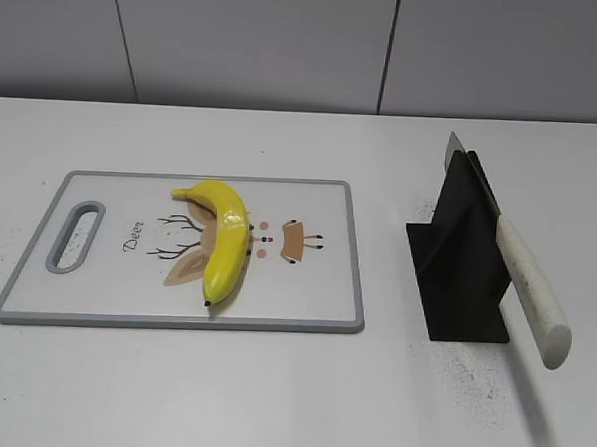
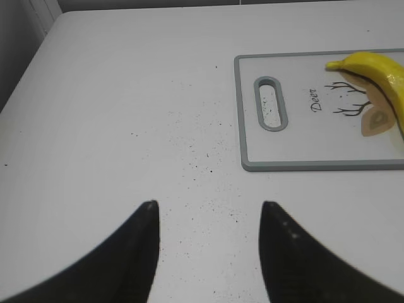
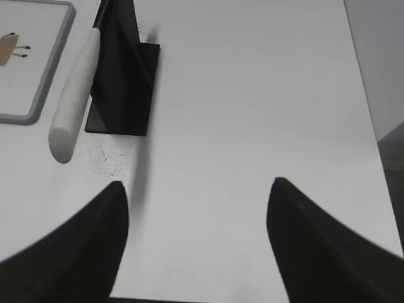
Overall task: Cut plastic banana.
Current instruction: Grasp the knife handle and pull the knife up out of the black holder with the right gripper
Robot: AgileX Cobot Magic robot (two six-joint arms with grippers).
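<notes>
1. The cutting board point(image 1: 310, 199) lies flat on the table point(image 1: 269, 402), toward its left side in the exterior view.
2. The banana point(image 1: 225, 242) lies on the board, near its middle, running front to back.
3. The board's handle slot point(image 1: 76, 236) is at its left end, left of the banana.
4. The knife stand point(image 1: 458, 267) sits on the table to the right of the board, apart from it.
5. The knife point(image 1: 521, 275) rests in the stand, its handle reaching out past the stand's front edge.
</notes>
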